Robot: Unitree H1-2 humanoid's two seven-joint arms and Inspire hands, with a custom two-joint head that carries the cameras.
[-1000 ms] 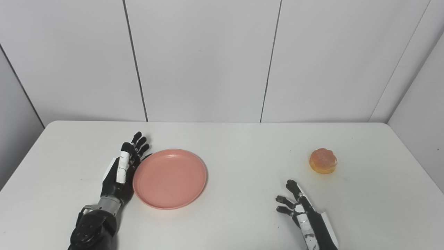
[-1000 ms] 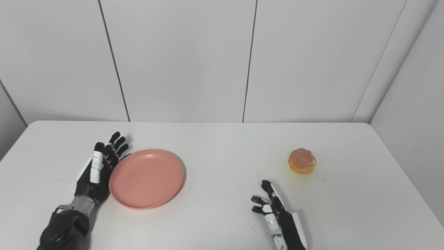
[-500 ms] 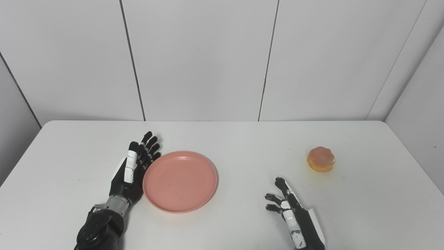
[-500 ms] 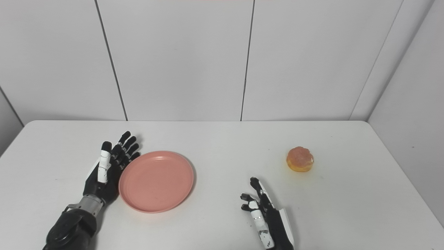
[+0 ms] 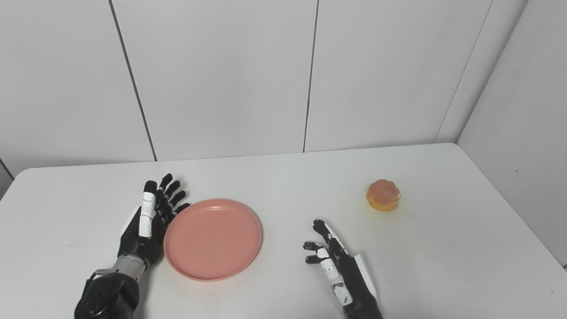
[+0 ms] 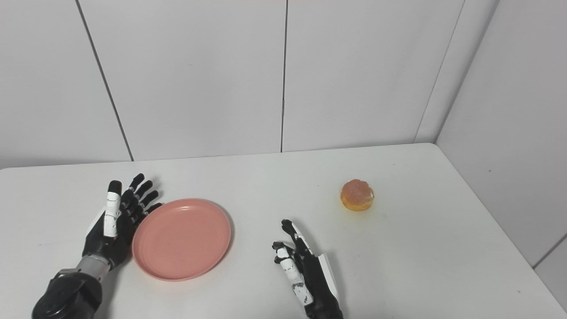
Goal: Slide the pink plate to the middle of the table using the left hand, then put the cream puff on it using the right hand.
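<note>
White-panelled walls closed in a white table (image 5: pixel 283 177), where we judged the plate slide to be under way.

Our left hand (image 5: pixel 148 221) lay flat with fingers spread, gripping nothing, its inner edge pressed against the left rim of the pink plate (image 5: pixel 212 239), which sat left of the table's middle and held nothing. Our right hand (image 5: pixel 334 259) waited with fingers apart and nothing in it, resting near the front of the table, just right of the plate. The cream puff (image 5: pixel 383 195) sat on the bare table well to the right, apart from both hands. We reckoned the next move called for a steady sideways push to centre the plate, after which the right hand would have to reach out and close gently around the soft puff.
</note>
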